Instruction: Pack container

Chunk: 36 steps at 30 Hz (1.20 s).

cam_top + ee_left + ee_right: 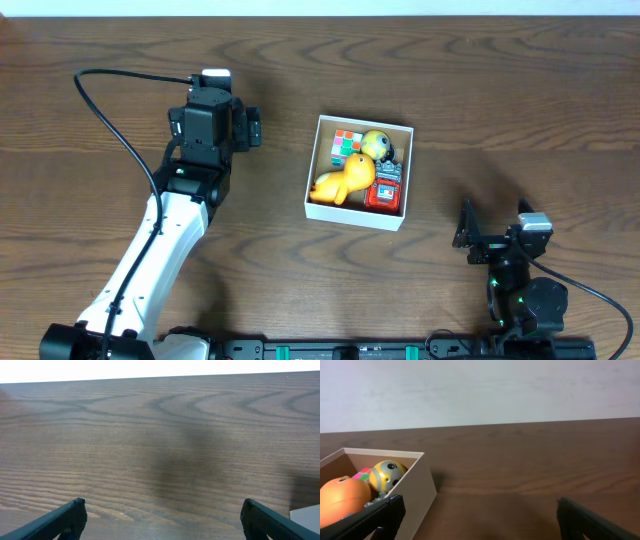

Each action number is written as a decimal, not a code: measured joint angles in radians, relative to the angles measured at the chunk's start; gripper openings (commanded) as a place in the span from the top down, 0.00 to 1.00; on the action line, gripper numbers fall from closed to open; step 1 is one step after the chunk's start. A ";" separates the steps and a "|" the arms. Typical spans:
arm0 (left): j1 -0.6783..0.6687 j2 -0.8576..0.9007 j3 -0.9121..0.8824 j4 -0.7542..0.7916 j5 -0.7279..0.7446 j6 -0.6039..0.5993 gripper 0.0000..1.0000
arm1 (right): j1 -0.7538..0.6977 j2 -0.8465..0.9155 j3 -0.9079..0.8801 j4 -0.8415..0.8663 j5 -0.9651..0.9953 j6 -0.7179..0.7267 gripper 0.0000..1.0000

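The container (311,208) is a white-walled square box in the middle of the table. It holds an orange-yellow duck toy (343,180), a colour cube (345,145), a yellow round-headed toy (377,144) and a red toy (385,190). My left gripper (222,76) is open and empty, well to the left of the box, over bare wood (160,510). My right gripper (497,215) is open and empty, to the right and in front of the box; its wrist view (477,510) shows the box wall (415,485) on the left with the toys inside.
Brown wooden tabletop (480,90) all round. A black cable (110,110) loops off the left arm. The right arm's base (530,300) sits at the front edge. The table's far edge meets a white wall (480,390).
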State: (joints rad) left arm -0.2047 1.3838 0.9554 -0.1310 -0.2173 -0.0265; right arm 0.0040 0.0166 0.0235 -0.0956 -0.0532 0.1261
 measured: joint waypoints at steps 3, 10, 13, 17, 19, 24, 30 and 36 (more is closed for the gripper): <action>0.000 0.000 0.000 0.000 0.000 0.000 0.02 | 0.000 0.000 0.000 0.000 0.000 0.000 0.01; 0.000 0.000 0.000 0.000 0.000 0.000 0.02 | 0.000 0.000 0.000 0.000 0.000 0.000 0.01; 0.000 0.000 0.000 0.000 0.000 0.000 0.02 | 0.000 0.000 0.000 0.000 0.000 0.000 0.01; 0.000 0.000 0.000 0.000 0.000 0.000 0.02 | 0.000 0.000 0.000 0.000 0.000 0.000 0.01; 0.000 0.000 0.000 0.000 0.000 0.000 0.02 | 0.000 0.000 0.000 0.000 0.000 0.000 0.01; -0.002 -0.024 0.000 -0.062 0.000 0.000 0.02 | 0.000 0.000 0.000 0.001 0.000 0.000 0.01; -0.009 -0.286 -0.005 -0.289 0.000 0.000 0.02 | 0.000 -0.002 0.000 0.002 0.000 0.000 0.01; -0.009 -0.665 -0.005 -0.417 -0.001 0.000 0.02 | 0.000 -0.004 0.000 0.003 0.000 0.000 0.01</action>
State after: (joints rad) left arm -0.2134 0.7185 0.9504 -0.5480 -0.2184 -0.0265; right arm 0.0040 0.0128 0.0231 -0.0929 -0.0536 0.1261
